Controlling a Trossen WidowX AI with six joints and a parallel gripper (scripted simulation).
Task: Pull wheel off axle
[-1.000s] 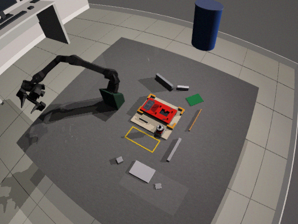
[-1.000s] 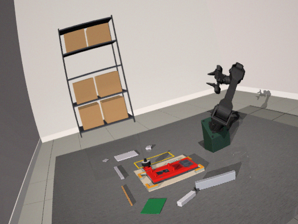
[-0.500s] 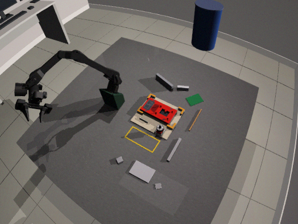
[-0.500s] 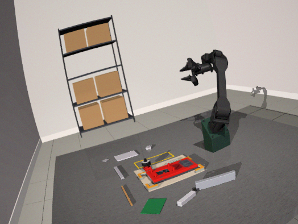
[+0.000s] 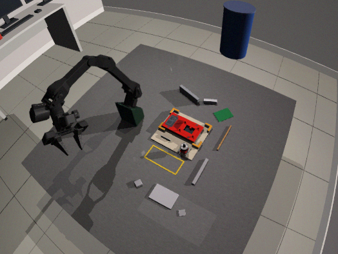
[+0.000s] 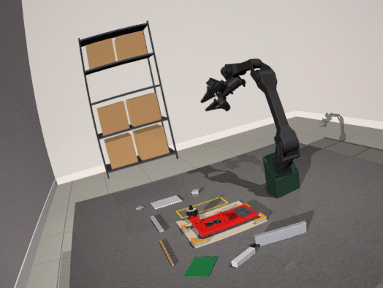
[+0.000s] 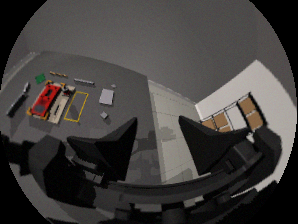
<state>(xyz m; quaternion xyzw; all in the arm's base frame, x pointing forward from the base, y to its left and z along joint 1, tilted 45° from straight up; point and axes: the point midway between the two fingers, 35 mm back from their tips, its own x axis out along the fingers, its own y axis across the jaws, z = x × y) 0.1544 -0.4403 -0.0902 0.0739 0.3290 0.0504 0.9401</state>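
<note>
The wheel (image 5: 184, 149) (image 6: 191, 213), a small dark and light disc, sits on the upright axle at one corner of the beige board (image 5: 173, 145). A dark tip shows above it; the axle below is mostly hidden. In the wrist view the wheel is too small to make out well. The marked area, a yellow outline (image 5: 160, 165) (image 6: 199, 205) (image 7: 83, 107), lies flat beside the board with nothing in it. My gripper (image 5: 75, 151) (image 6: 204, 106) (image 7: 158, 119) is open and empty, high in the air, well away from the wheel and the outline.
A red plate (image 5: 179, 126) (image 6: 241, 219) lies on the board between orange corner pieces. Around it lie a green sheet (image 5: 223, 115) (image 6: 202, 266), a brown stick (image 5: 224, 138) (image 6: 167, 253), grey bars (image 5: 200, 171) (image 6: 281, 233), a pale slab (image 5: 164, 196) (image 6: 166, 202) and small pale blocks (image 5: 138, 183).
</note>
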